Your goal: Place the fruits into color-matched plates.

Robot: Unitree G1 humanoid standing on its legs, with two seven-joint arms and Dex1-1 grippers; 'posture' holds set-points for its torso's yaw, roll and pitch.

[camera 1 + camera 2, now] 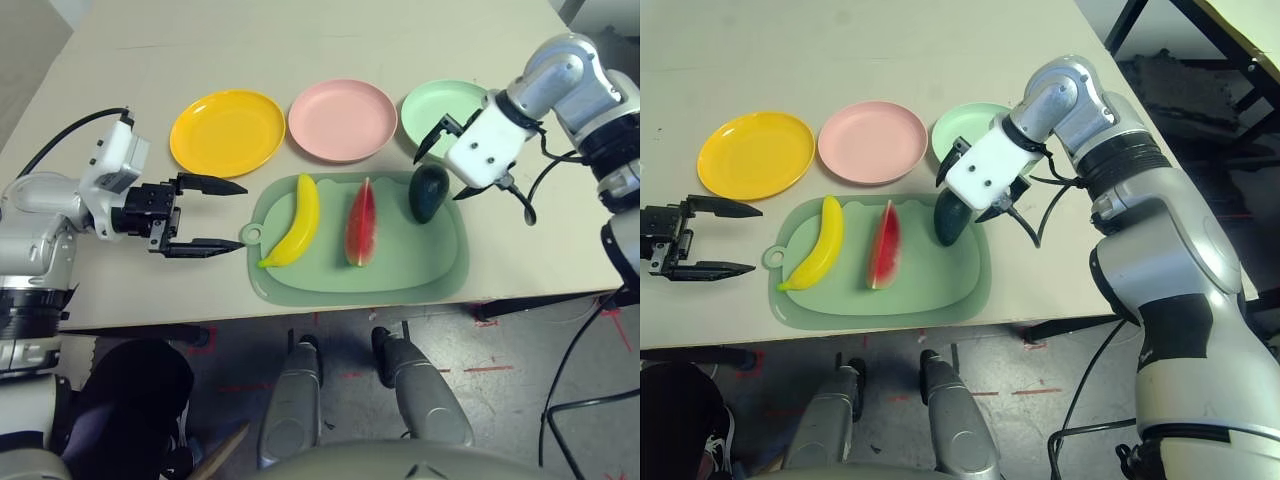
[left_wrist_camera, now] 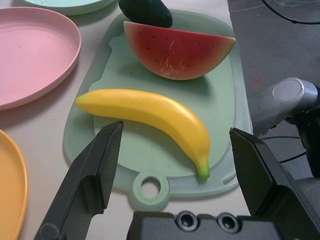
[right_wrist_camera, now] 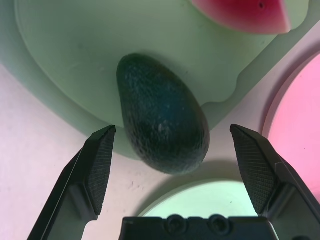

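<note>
While the right claw [image 3: 170, 172] hangs spread wide and empty, pointing steeply down, the avocado [image 3: 162, 120] lies right below it, between the two fingers and apart from both. It rests on the end of the mat [image 1: 400, 265] nearest this claw, its broad end overhanging the mat's edge toward the green plate [image 1: 440, 105], which sits just beyond it. It looks like a hard, hollow toy: light, stiff, with a pebbled skin that should give the ribbed pads some bite, though its rounded sides could squirt out of a pinch. Across the fat belly, with a finger on each long side, looks like the safest hold.

Past the avocado from this claw stands the watermelon [image 1: 360, 222] on its rind, thin and wedge-shaped; its flat red faces look easy to clamp, and it may tip if nudged. The pink plate [image 1: 342, 120] lies beside the green one.

Off the mat's far end, the left claw [image 1: 212, 215] is also spread and empty, aimed level at the banana [image 2: 150, 112], which lies just ahead of its fingers. Smooth and glossy, it is probably slippery; mid-curve seems best. The yellow plate [image 1: 227, 132] sits close beside this claw on the worktop [image 1: 300, 40].
</note>
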